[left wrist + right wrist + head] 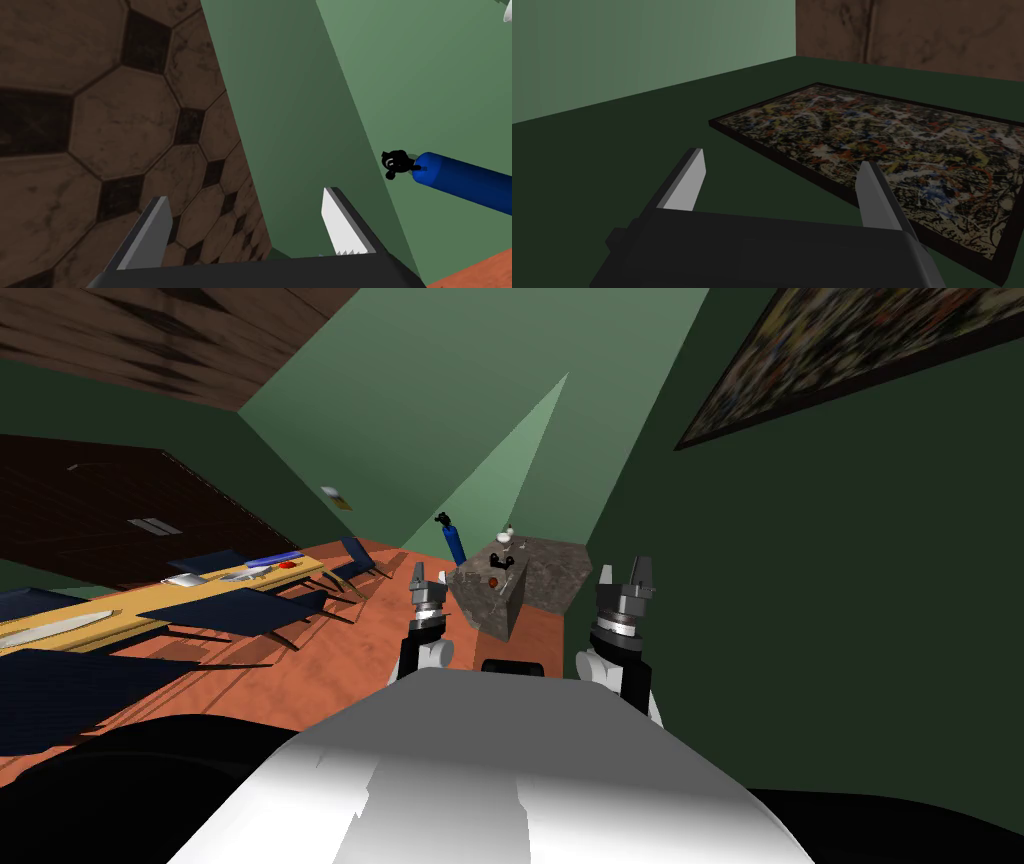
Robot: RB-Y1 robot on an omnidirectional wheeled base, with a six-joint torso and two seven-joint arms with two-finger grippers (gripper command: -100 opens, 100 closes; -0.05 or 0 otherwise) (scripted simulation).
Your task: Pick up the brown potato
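I'm in a house — dining rm by the look of it. Long yellow counter (130, 606) laid w/ plates (185, 579) and silvery pieces, dark blue chairs (235, 610) drawn up along both sides. Green walls (420, 408), orange-red floor (370, 638), ceiling (100, 115) in brown octagon tiles w/ black squares. Big framed abstract painting (850, 348) on the wall to my right — home decor. Stone-look counter (545, 573) in the corner w/ small items on top, blue cylinder (455, 543) w/ black top just beside it.
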